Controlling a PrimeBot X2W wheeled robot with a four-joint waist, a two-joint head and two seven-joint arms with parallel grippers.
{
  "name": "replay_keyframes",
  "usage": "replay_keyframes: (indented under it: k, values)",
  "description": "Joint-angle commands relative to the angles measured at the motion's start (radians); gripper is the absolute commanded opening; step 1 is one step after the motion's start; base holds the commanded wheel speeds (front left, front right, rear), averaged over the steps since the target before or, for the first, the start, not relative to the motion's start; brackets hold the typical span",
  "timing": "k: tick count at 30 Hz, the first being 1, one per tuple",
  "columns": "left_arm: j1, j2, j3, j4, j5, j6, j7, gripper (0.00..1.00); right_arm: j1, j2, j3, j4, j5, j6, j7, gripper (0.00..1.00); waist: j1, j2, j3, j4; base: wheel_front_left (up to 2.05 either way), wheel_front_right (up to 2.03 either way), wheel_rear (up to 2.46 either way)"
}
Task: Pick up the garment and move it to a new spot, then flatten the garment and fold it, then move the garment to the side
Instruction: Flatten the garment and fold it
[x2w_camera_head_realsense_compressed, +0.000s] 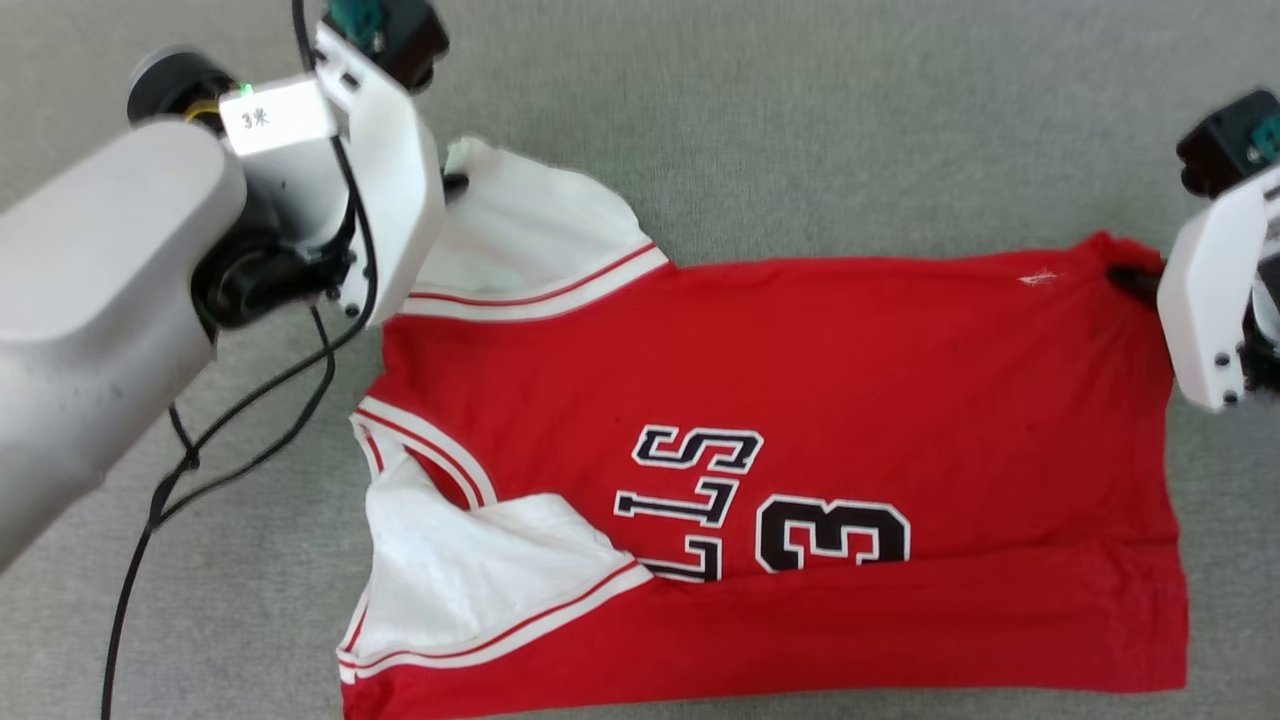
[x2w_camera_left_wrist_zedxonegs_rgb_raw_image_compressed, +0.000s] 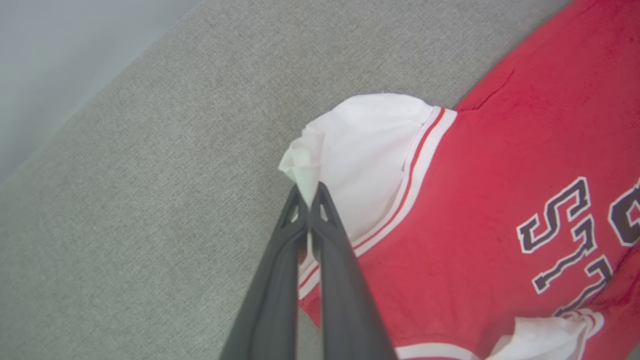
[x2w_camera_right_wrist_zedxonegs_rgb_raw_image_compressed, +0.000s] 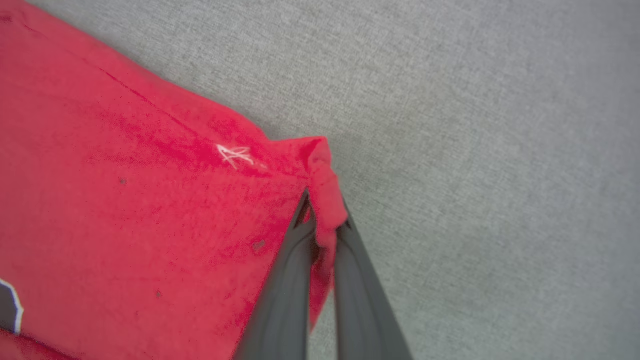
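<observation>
Right now we are gripping the shirt (x2w_camera_head_realsense_compressed: 800, 360) at two of its far corners while it is lying spread on the grey cloth-covered desk (x2w_camera_head_realsense_compressed: 800, 120). It is filling the middle and lower part of the head view, with the collar end pointing to the left of the frame and the hem to the right. Along the bottom of the frame a red strip is folding up over the lower part of the black letters and the number 3.

Our left claw (x2w_camera_left_wrist_zedxonegs_rgb_raw_image_compressed: 310, 200) is pinching shut on the bunched tip of the white sleeve (x2w_camera_left_wrist_zedxonegs_rgb_raw_image_compressed: 360, 150), which is sitting at the upper left of the head view. Our right claw (x2w_camera_right_wrist_zedxonegs_rgb_raw_image_compressed: 325, 215) is closing tight on the red hem corner at the upper right of that view, with a little roll of cloth squeezing up between the fingers (x2w_camera_right_wrist_zedxonegs_rgb_raw_image_compressed: 285, 280). The other white sleeve (x2w_camera_head_realsense_compressed: 470, 570) is lying flat at the lower left.
</observation>
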Motion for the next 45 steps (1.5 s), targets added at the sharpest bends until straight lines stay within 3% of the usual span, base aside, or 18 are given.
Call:
replay_keyframes:
  k: [1, 11, 22, 32, 33, 34, 35, 36, 40, 45]
  values:
    - [0.031, 0.013, -0.003, -0.011, -0.009, 0.0, -0.016, 0.0, 0.037, -0.018, 0.007, -0.004, 0.009, -0.001, -0.028, 0.0, 0.0, 0.0, -0.068, 0.003, 0.0, 0.0, 0.0]
    - [0.228, 0.101, -0.022, -0.119, -0.016, 0.001, -0.079, 0.0, 0.237, -0.076, 0.014, -0.057, 0.065, -0.001, -0.189, 0.0, 0.0, 0.0, -0.23, 0.021, 0.0, 0.0, 0.0]
    - [0.509, 0.179, -0.028, -0.249, -0.031, 0.06, -0.118, 0.0, 0.512, -0.11, -0.017, -0.134, 0.066, -0.001, -0.268, 0.0, 0.0, 0.0, -0.319, 0.033, 0.0, 0.0, 0.0]
    - [0.701, 0.151, -0.029, -0.203, -0.038, 0.092, -0.172, 0.0, 0.624, -0.05, -0.014, -0.104, 0.018, -0.001, -0.272, 0.0, 0.0, 0.0, -0.288, 0.022, 0.0, 0.0, 0.0]
    - [0.708, 0.145, -0.029, -0.189, -0.035, 0.095, -0.181, 0.07, 0.623, -0.042, -0.015, -0.096, 0.013, -0.001, -0.275, 0.02, 0.0, 0.0, -0.287, 0.022, 0.0, 0.0, 0.0]
    - [0.71, 0.142, -0.029, -0.18, -0.023, 0.096, -0.194, 0.82, 0.62, -0.036, -0.016, -0.091, 0.012, -0.001, -0.279, 0.46, 0.0, 0.0, -0.287, 0.021, 0.0, 0.0, 0.0]
    - [0.71, 0.142, -0.029, -0.18, -0.023, 0.096, -0.194, 0.82, 0.62, -0.036, -0.016, -0.091, 0.012, -0.001, -0.279, 0.46, 0.0, 0.0, -0.287, 0.021, 0.0, 0.0, 0.0]
    - [0.714, 0.139, -0.022, -0.173, -0.024, 0.102, -0.213, 1.0, 0.617, -0.033, -0.021, -0.089, 0.011, -0.001, -0.285, 1.0, 0.0, 0.0, -0.29, 0.02, 0.0, 0.0, 0.0]
    - [0.72, 0.152, 0.004, -0.182, 0.002, 0.121, -0.297, 1.0, 0.617, -0.053, -0.044, -0.115, 0.001, -0.001, -0.323, 1.0, 0.0, 0.0, -0.312, 0.021, 0.0, 0.0, 0.0]
    - [0.732, 0.166, 0.054, -0.228, 0.067, 0.21, -0.461, 1.0, 0.661, -0.092, -0.124, -0.197, 0.029, -0.001, -0.37, 1.0, 0.0, 0.0, -0.341, 0.029, 0.0, 0.0, 0.0]
